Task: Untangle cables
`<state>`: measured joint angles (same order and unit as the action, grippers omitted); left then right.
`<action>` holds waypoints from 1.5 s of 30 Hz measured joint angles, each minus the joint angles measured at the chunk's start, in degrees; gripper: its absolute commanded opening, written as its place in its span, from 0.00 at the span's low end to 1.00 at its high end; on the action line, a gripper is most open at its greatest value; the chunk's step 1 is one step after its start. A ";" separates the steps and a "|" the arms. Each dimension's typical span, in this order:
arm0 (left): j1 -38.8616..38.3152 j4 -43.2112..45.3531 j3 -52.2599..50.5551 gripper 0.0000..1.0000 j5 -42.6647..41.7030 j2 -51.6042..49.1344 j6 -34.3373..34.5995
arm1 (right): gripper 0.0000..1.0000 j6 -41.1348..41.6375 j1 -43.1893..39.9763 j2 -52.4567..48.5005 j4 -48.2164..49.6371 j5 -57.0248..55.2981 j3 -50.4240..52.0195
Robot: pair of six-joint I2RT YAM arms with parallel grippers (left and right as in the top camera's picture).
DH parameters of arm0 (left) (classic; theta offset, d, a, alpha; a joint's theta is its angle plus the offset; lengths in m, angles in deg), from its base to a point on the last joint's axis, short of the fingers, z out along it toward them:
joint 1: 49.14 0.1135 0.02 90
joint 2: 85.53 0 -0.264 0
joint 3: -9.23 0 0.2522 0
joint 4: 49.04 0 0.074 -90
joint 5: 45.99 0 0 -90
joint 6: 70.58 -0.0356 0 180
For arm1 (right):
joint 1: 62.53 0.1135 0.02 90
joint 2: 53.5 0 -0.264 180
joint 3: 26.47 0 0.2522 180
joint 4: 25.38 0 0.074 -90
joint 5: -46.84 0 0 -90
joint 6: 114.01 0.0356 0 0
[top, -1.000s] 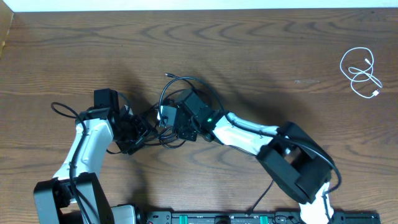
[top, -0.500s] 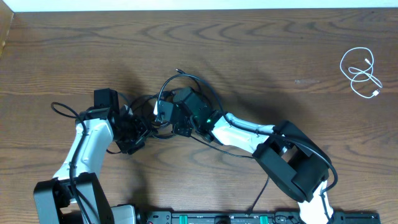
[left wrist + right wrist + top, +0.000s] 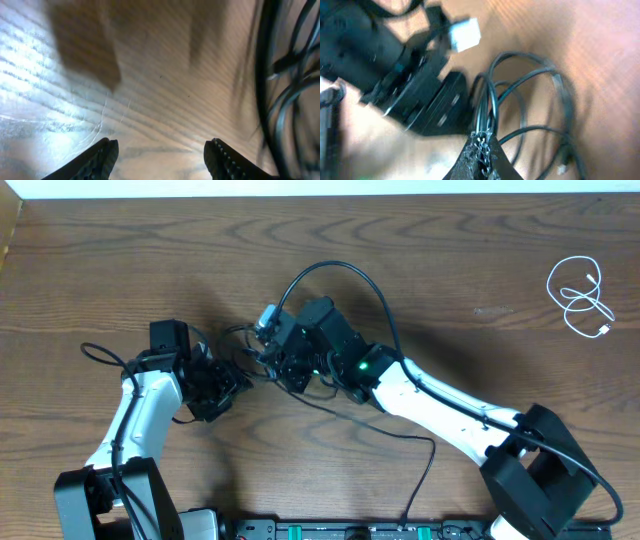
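The black cables [image 3: 340, 266] form a tangle between my two grippers. My right gripper [image 3: 270, 356] is shut on several black strands [image 3: 485, 112], pinched at its fingertips [image 3: 483, 142]. A small white plug [image 3: 465, 34] hangs near the tangle [image 3: 267, 315]. My left gripper [image 3: 230, 383] is open and empty just left of the tangle; its jaws [image 3: 160, 157] hover over bare wood, with black cables [image 3: 265, 75] at its right. The short white cable [image 3: 580, 295] lies coiled at the far right.
The black body of the left gripper [image 3: 415, 90] sits close to the right fingertips. A black strand trails down to the front edge [image 3: 428, 465]. A thicker lead [image 3: 100, 358] loops by the left arm. The table's far edge [image 3: 320, 196] runs along the top.
My right arm has moved up, pulling the black cable with it, and its own lead now arches taller and wider. The left arm has hardly moved.
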<state>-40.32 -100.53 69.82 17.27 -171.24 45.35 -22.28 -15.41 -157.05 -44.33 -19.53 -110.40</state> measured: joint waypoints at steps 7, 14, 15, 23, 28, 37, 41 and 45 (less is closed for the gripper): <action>0.00 1.11 0.00 0.61 0.96 0.00 0.48 | 0.01 8.02 0.00 -0.22 -7.32 1.97 0.09; 0.00 1.16 0.00 0.61 2.75 0.00 0.87 | 0.01 14.51 0.00 -0.22 -8.98 4.44 0.09; 0.00 1.16 0.00 0.61 2.89 0.00 0.87 | 0.01 15.78 0.00 -0.22 -9.03 5.11 0.09; 0.00 1.16 0.00 0.61 3.15 0.00 0.87 | 0.01 24.17 -0.35 -0.22 -9.09 11.91 0.09; 0.00 0.20 -0.02 0.61 3.13 0.00 0.90 | 0.01 25.94 -1.70 -0.22 -8.17 19.19 0.09; 0.00 -2.34 -0.07 0.61 -1.49 0.00 0.92 | 0.01 34.14 -3.26 -0.22 -8.20 24.87 0.09; 0.02 -2.34 -0.07 0.61 -4.92 0.00 0.92 | 0.01 39.87 -3.50 -0.22 -8.20 25.59 0.09; 0.02 -2.34 -0.07 0.61 -8.94 0.00 0.92 | 0.01 44.78 -3.48 -0.22 -8.24 26.14 0.09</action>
<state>-40.29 -102.87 69.76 8.33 -171.24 46.27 22.51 -18.89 -157.26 -52.57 6.62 -110.32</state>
